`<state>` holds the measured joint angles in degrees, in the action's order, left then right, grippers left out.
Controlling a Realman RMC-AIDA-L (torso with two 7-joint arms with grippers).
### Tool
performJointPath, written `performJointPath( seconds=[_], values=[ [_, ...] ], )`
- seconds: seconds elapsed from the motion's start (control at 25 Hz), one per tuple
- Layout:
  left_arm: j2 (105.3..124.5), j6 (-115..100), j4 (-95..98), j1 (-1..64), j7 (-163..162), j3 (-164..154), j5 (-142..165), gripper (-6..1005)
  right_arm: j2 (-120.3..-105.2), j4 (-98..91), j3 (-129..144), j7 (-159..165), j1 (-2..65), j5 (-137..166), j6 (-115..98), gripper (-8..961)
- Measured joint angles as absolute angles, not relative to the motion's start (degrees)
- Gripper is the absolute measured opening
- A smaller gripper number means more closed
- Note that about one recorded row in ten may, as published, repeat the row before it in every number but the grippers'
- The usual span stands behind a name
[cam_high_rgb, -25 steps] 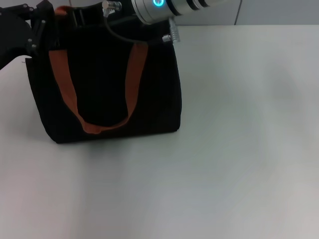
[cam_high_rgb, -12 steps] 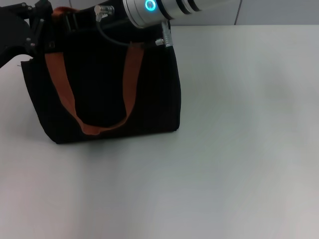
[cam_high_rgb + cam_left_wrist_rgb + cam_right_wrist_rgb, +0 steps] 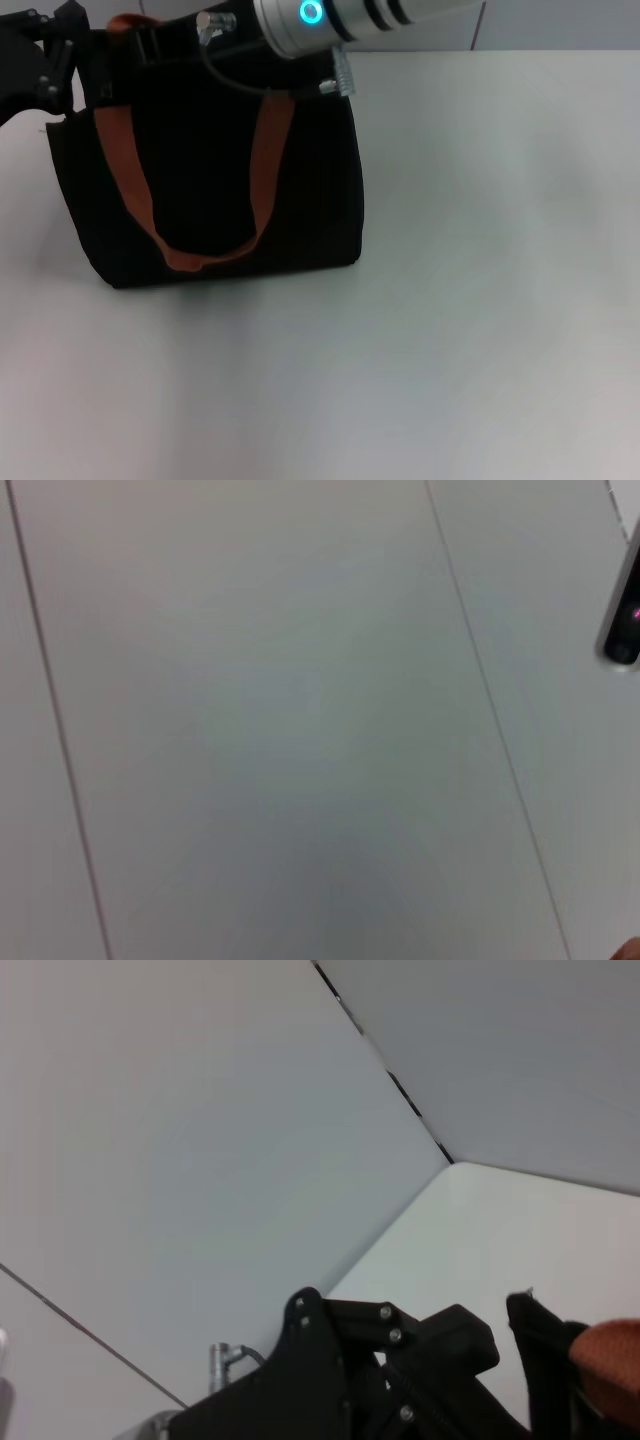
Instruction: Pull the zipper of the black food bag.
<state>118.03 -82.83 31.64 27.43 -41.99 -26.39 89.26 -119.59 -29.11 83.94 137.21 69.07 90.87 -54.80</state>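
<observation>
**A:** Where is the bag standing?

**B:** The large boxy black fabric food bag (image 3: 210, 180) stands upright on the plain white table (image 3: 480, 300), toward the far left of the head view. One wide orange-brown strap handle (image 3: 200, 200) hangs down its near face in a loop; a bit of a second orange strap (image 3: 125, 22) shows at the top rim.

**A:** And the zipper?

**B:** I cannot make it out. The top rim is covered by the arms and dark against dark, so no silver pull tab is visible.

**A:** What are the arms doing?

**B:** The right arm, a silver cylinder with a glowing blue ring (image 3: 312, 12), reaches across above the bag's top rim from the right. Its black right gripper (image 3: 150, 40) sits over the rim near the bag's left end. The black left gripper (image 3: 55, 60) is at the bag's upper left corner, touching or just beside it.

**A:** Are the claws spread or pinching?

**B:** I cannot tell for either. The right wrist view shows black linkage of the left gripper (image 3: 400, 1360) with an orange strap edge (image 3: 610, 1360) beside it, but not the fingertips. The left wrist view shows mostly a pale panelled wall (image 3: 300, 730).
</observation>
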Motion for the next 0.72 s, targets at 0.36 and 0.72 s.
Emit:
performJointPath(
  seconds=[0.36,0.72],
  values=[
    [117.38,-83.21,31.65,27.03,-42.52,-26.1,89.18,78,-119.28,-33.15,83.54,139.89,66.42,94.11,-56.54,317],
    [117.73,-84.66,31.7,27.6,-42.85,-26.12,89.11,83,-119.69,-32.61,84.03,139.83,67.56,94.22,-53.98,317]
  ],
)
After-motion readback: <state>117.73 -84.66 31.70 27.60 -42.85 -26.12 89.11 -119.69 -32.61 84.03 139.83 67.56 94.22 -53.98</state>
